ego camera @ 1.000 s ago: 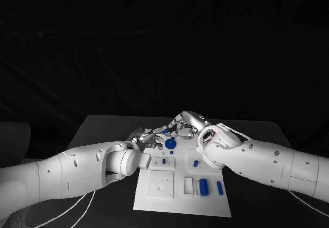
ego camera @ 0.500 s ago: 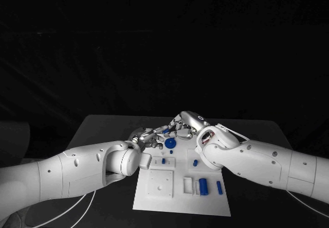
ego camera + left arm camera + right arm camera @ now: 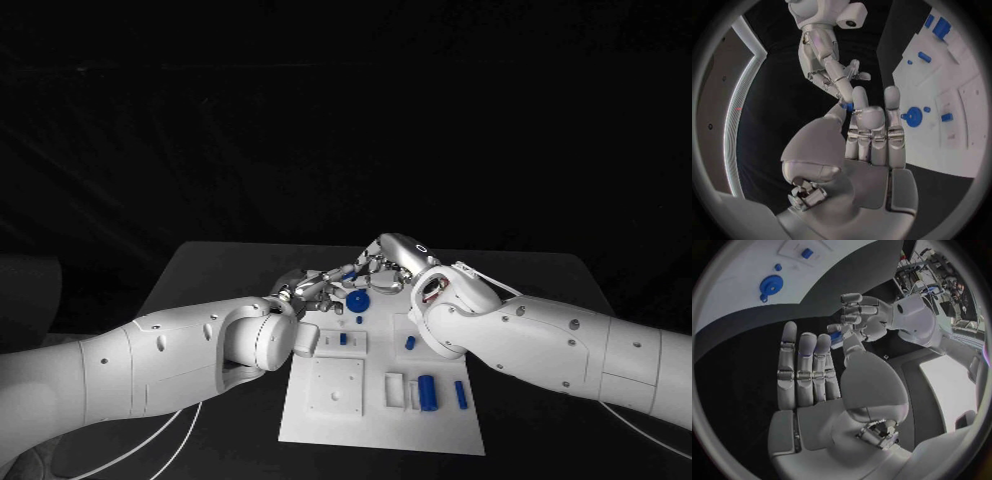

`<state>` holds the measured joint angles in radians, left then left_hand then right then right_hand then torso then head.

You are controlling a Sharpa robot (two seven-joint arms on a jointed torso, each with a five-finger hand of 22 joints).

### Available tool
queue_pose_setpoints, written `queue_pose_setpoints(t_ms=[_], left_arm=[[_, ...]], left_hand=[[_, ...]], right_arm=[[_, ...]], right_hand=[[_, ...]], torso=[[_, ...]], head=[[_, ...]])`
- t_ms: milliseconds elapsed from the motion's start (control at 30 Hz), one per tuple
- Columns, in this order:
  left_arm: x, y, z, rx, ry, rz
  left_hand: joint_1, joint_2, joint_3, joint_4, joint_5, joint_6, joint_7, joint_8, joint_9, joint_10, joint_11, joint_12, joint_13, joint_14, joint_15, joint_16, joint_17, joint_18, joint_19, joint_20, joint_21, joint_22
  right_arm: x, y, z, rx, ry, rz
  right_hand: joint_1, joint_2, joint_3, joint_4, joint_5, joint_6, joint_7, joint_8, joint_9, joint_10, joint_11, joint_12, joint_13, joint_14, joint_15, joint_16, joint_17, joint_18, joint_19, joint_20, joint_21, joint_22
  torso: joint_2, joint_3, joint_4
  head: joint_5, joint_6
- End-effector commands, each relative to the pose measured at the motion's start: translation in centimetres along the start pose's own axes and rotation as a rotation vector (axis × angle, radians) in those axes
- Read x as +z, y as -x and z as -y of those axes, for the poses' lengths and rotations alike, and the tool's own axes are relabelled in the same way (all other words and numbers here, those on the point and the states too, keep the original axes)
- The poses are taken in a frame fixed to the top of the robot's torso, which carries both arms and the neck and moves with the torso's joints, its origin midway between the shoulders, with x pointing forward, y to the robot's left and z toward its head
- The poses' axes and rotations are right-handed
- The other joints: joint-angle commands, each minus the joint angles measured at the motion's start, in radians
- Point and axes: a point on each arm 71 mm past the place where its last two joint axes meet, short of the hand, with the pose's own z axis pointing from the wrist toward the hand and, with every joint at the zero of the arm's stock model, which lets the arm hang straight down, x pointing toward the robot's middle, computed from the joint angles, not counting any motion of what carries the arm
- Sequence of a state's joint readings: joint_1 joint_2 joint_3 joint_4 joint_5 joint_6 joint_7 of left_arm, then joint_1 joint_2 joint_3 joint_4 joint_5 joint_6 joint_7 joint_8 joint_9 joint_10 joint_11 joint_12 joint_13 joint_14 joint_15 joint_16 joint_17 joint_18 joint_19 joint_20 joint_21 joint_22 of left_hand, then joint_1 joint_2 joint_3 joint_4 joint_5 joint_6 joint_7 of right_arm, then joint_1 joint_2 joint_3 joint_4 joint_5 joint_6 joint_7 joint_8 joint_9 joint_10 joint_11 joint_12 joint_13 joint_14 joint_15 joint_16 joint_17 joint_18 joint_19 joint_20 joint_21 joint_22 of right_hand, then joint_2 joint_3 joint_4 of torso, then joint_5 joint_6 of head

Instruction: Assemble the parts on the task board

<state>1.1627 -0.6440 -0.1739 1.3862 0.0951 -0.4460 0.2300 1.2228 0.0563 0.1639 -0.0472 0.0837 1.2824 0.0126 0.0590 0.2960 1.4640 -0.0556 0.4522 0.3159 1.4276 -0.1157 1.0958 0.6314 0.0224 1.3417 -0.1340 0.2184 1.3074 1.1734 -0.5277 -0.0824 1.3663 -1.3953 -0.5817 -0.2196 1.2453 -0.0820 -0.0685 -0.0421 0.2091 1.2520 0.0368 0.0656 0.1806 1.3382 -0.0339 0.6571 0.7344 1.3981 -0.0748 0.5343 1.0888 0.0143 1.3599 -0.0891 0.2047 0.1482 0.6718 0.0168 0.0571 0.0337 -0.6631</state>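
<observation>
The white task board (image 3: 378, 428) lies in the middle of the black table. My left hand (image 3: 309, 291) and right hand (image 3: 385, 262) meet fingertip to fingertip over its far end. A small blue part (image 3: 847, 106) (image 3: 836, 337) sits where they meet. It lies between the left thumb and forefinger in the left wrist view. In the right wrist view it lies between the right thumb and forefinger. Both hands appear to pinch it, the left hand's other fingers bent. A blue disc (image 3: 358, 300) (image 3: 914, 116) (image 3: 771, 285) stands on the board just below the hands.
More blue parts sit on the board: a small one (image 3: 410, 343) mid-board, a short one (image 3: 343, 340) at a white block, and two longer ones (image 3: 430, 391) (image 3: 462, 395) near the front right. Both white forearms flank the board. Black table surrounds it.
Hardly anything differs; the right forearm has crept slightly to the left, and the hands stay together over the far end of the board.
</observation>
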Motion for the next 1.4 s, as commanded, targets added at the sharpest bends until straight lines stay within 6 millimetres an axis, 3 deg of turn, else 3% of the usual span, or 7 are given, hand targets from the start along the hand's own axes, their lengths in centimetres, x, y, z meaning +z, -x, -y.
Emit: queue_pose_setpoints(t_ms=[33, 167, 500, 733, 1000, 1200, 1400], left_arm=[[0.00, -0.39, 0.13, -0.005, -0.013, -0.013], [0.00, -0.49, 0.12, -0.005, -0.012, -0.019], [-0.02, -0.55, 0.11, -0.004, -0.013, -0.027], [-0.04, -0.41, 0.11, -0.002, -0.013, -0.027], [-0.10, -0.30, 0.07, 0.001, -0.011, -0.033], [-0.11, -0.24, 0.00, 0.010, -0.005, -0.045], [-0.11, -0.11, -0.05, 0.022, -0.001, -0.054]], left_hand=[[0.011, 0.002, 0.129, -0.129, 0.002, 0.004, 0.000, 0.007, -0.002, 0.044, -0.007, 0.005, -0.002, -0.001, -0.004, 0.000, 0.001, -0.008, 0.004, -0.001, 0.000, 0.016], [0.011, 0.002, 0.129, -0.129, 0.002, 0.004, 0.000, 0.007, -0.002, 0.044, -0.007, 0.005, -0.002, -0.001, -0.004, 0.000, 0.001, -0.008, 0.004, -0.001, 0.000, 0.016], [0.012, 0.002, 0.128, -0.129, 0.003, 0.004, 0.000, 0.007, -0.003, 0.044, -0.007, 0.005, -0.003, -0.001, -0.004, 0.000, 0.001, -0.008, 0.003, -0.001, 0.000, 0.016], [0.012, 0.002, 0.128, -0.129, 0.003, 0.004, 0.000, 0.007, -0.003, 0.044, -0.007, 0.005, -0.003, -0.001, -0.004, 0.000, 0.001, -0.008, 0.003, -0.001, 0.000, 0.016], [0.013, 0.001, 0.127, -0.130, 0.004, 0.004, 0.000, 0.007, -0.006, 0.044, -0.007, 0.002, -0.005, -0.002, -0.004, -0.002, -0.001, -0.008, 0.001, -0.002, 0.000, 0.016], [0.013, -0.003, 0.125, -0.131, 0.005, -0.002, 0.001, 0.006, -0.008, 0.041, -0.007, -0.005, -0.008, -0.004, -0.006, -0.007, -0.003, -0.009, 0.000, -0.003, 0.000, 0.016], [0.020, -0.011, 0.122, -0.142, 0.018, -0.008, 0.005, 0.007, -0.010, 0.042, -0.007, -0.013, -0.011, -0.004, -0.008, -0.012, -0.005, -0.011, -0.001, -0.006, 0.000, 0.016]], right_arm=[[0.03, -0.10, -0.23, -0.005, 0.004, 0.012], [0.06, -0.18, -0.24, -0.003, -0.001, 0.015], [0.08, -0.20, -0.17, -0.003, -0.005, 0.017], [0.04, -0.12, 0.04, -0.005, -0.008, 0.018], [-0.02, 0.07, 0.33, -0.003, -0.009, 0.030], [-0.07, 0.19, 0.42, 0.010, -0.002, 0.037], [-0.13, 0.29, 0.55, 0.021, 0.002, 0.041]], right_hand=[[0.005, -0.008, 0.001, 0.009, -0.003, 0.012, -0.003, -0.001, 0.011, 0.001, -0.008, 0.004, 0.001, -0.006, 0.000, 0.007, -0.003, -0.014, 0.007, 0.002, -0.006, 0.003], [0.006, -0.007, 0.012, 0.009, -0.002, 0.018, -0.007, -0.001, 0.043, 0.003, -0.010, 0.002, 0.000, -0.007, -0.001, 0.011, -0.007, -0.014, 0.007, 0.001, -0.008, 0.009], [0.027, 0.010, 0.052, -0.014, 0.015, 0.032, -0.015, -0.002, 0.059, 0.004, -0.016, 0.001, 0.001, -0.006, -0.005, 0.014, -0.009, -0.014, 0.009, -0.002, -0.006, 0.014], [0.035, 0.016, 0.105, -0.051, 0.062, 0.036, -0.017, -0.002, 0.057, 0.001, -0.018, -0.001, 0.002, -0.007, -0.006, 0.014, -0.010, -0.014, 0.006, -0.006, -0.003, 0.023], [0.012, 0.007, 0.208, -0.098, 0.130, 0.018, -0.006, -0.004, 0.035, -0.011, -0.013, -0.011, -0.003, -0.015, -0.006, 0.011, -0.012, -0.014, -0.012, -0.009, 0.012, 0.046], [-0.021, -0.007, 0.266, -0.120, 0.187, -0.041, 0.019, -0.003, -0.019, -0.020, -0.003, -0.031, -0.026, -0.027, 0.002, 0.006, -0.018, -0.008, -0.037, -0.003, 0.024, 0.068], [-0.036, -0.012, 0.308, -0.129, 0.235, -0.056, 0.028, -0.003, -0.054, -0.028, 0.001, -0.036, -0.039, -0.035, 0.004, 0.004, -0.023, -0.004, -0.053, 0.000, 0.034, 0.087]], torso=[[0.001, 0.0002, 0.0000], [0.001, -0.0006, 0.0008], [0.001, -0.0005, -0.0005], [0.002, 0.0004, -0.0014], [0.002, 0.0005, -0.0018], [0.002, 0.0000, -0.0014], [0.002, -0.0001, -0.0011]], head=[[-0.001, 0.000], [-0.002, -0.001], [-0.001, -0.004], [-0.001, -0.006], [-0.003, -0.007], [-0.004, -0.008], [-0.004, -0.009]])
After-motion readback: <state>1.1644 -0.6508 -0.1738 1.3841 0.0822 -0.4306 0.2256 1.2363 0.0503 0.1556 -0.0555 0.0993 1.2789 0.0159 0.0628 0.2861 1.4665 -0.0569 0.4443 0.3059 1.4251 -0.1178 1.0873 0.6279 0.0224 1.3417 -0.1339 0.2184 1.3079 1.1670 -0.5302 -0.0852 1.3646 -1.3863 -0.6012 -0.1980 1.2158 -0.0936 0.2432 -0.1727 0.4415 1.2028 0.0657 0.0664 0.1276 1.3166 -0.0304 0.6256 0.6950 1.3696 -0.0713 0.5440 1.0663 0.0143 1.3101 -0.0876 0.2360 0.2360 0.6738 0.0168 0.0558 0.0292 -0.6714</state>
